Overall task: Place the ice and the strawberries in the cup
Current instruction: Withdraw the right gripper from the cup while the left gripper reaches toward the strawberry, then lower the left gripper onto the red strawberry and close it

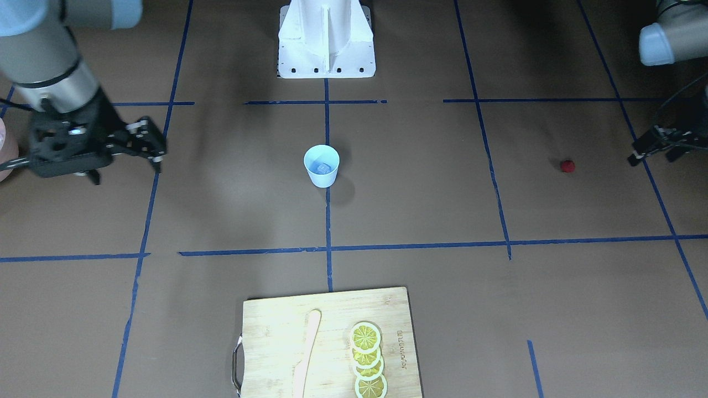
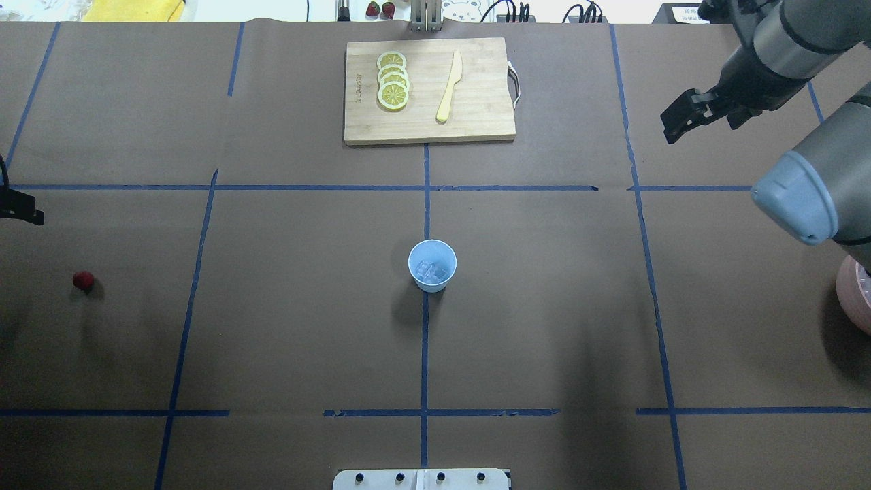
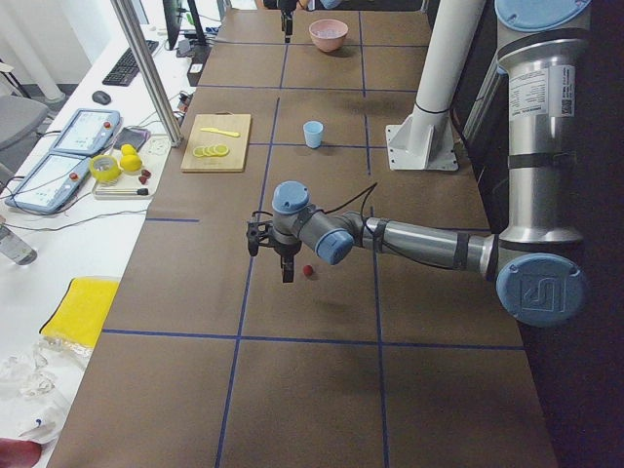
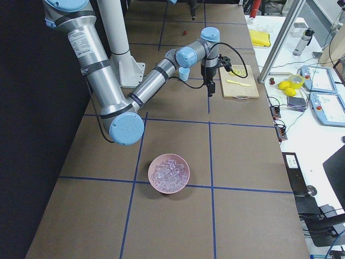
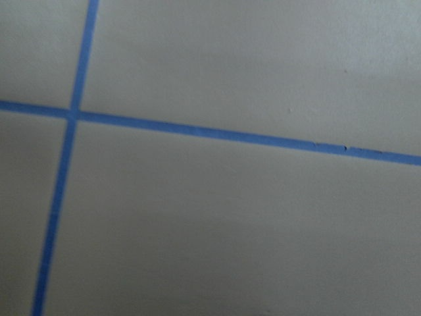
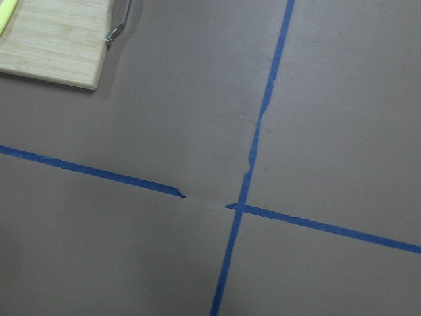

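Observation:
The light-blue cup (image 1: 321,166) stands upright at the table's middle, also in the overhead view (image 2: 432,265). Clear ice cubes (image 2: 433,272) lie inside it. The small dark red strawberry (image 1: 567,166) lies on the paper on my left side (image 2: 83,280), far from the cup. My left gripper (image 1: 652,156) hovers open and empty beside the berry, apart from it, and also shows in the left side view (image 3: 278,263). My right gripper (image 1: 156,146) is open and empty, raised over my right side of the table (image 2: 680,116), well away from the cup.
A pink bowl (image 4: 168,172) full of ice cubes stands at my far right (image 2: 859,299). A wooden cutting board (image 2: 476,122) at the far edge carries lemon slices (image 2: 393,80) and a pale knife (image 2: 449,88). The white robot base (image 1: 326,44) stands at the near edge.

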Available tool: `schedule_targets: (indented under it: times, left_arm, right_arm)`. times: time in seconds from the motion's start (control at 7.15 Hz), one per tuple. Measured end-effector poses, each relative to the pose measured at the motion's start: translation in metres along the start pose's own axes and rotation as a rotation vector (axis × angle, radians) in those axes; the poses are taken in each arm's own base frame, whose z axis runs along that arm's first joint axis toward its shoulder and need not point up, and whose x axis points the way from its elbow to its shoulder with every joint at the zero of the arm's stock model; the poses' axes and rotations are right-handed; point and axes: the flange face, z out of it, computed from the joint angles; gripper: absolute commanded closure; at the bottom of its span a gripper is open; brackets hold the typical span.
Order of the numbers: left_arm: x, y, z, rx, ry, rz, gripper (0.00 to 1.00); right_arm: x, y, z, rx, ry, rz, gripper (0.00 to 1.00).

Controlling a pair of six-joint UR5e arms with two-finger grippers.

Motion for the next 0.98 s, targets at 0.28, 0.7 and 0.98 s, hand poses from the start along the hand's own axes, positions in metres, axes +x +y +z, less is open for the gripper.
schedule_targets:
  times: [0.28,0.7,0.98]
  left_arm:
    - [0.036,0.03,0.039,0.027,0.002,-0.011,0.0]
    - [0.05,0.053,0.07,0.05,-0.016,0.004,0.0]
    - [0.038,0.06,0.079,0.051,-0.011,0.014,0.0]
  right_arm:
    - [0.034,0.004,0.0,-0.01,0.011,0.001,0.01]
    - [0.042,0.005,0.001,-0.015,0.012,0.007,0.01]
    - [0.043,0.005,0.001,-0.015,0.013,0.009,0.01]
